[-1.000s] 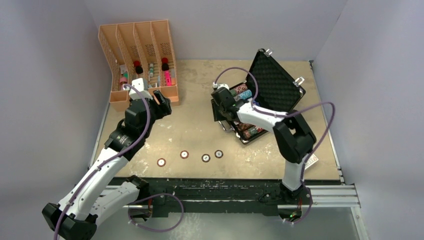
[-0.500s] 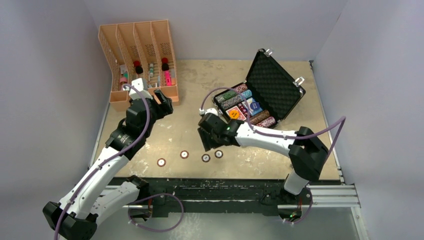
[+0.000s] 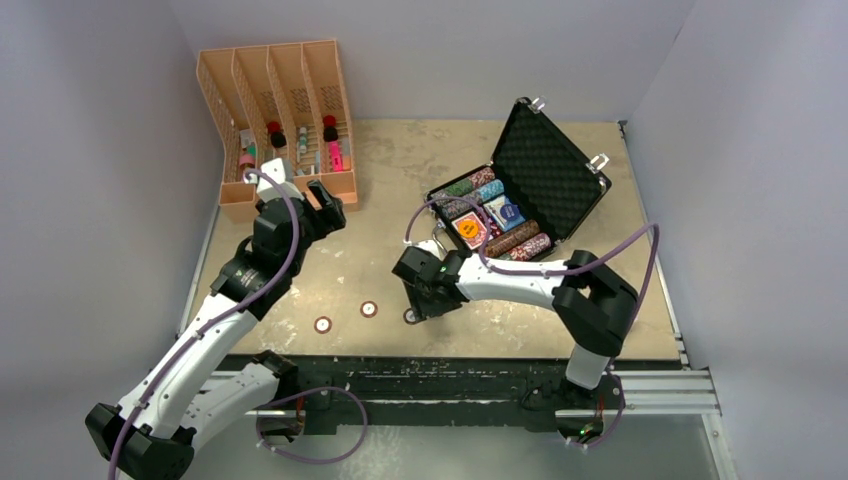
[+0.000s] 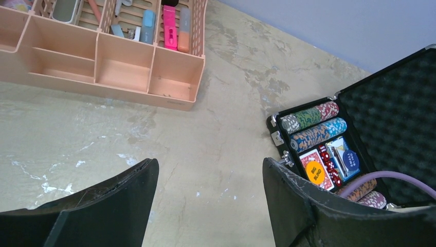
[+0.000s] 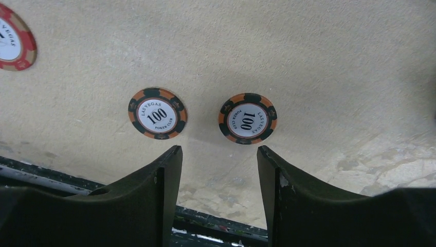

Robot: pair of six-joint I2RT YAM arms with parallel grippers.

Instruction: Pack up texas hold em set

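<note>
The black briefcase (image 3: 545, 165) lies open at the right rear of the table. It holds rows of coloured chips (image 3: 470, 187) and a red-backed card deck (image 3: 470, 228). It also shows in the left wrist view (image 4: 391, 103), with the deck (image 4: 308, 159). Loose chips (image 3: 323, 325) (image 3: 369, 309) lie near the table's front edge. My right gripper (image 3: 428, 305) is open and empty, low over two orange-black "100" chips (image 5: 157, 113) (image 5: 248, 118) that lie just beyond its fingertips (image 5: 175, 154). A red chip (image 5: 13, 38) lies further left. My left gripper (image 3: 320, 205) (image 4: 208, 170) is open and empty, above bare table.
An orange four-slot rack (image 3: 275, 100) with bottles and markers stands at the back left, close behind my left gripper, and shows in the left wrist view (image 4: 123, 77). Grey walls enclose the table. A black rail (image 3: 450, 375) runs along the near edge.
My right arm has swung from the briefcase forward, then dropped over the two rightmost loose chips, hiding one in the top view. My left arm has not moved.
</note>
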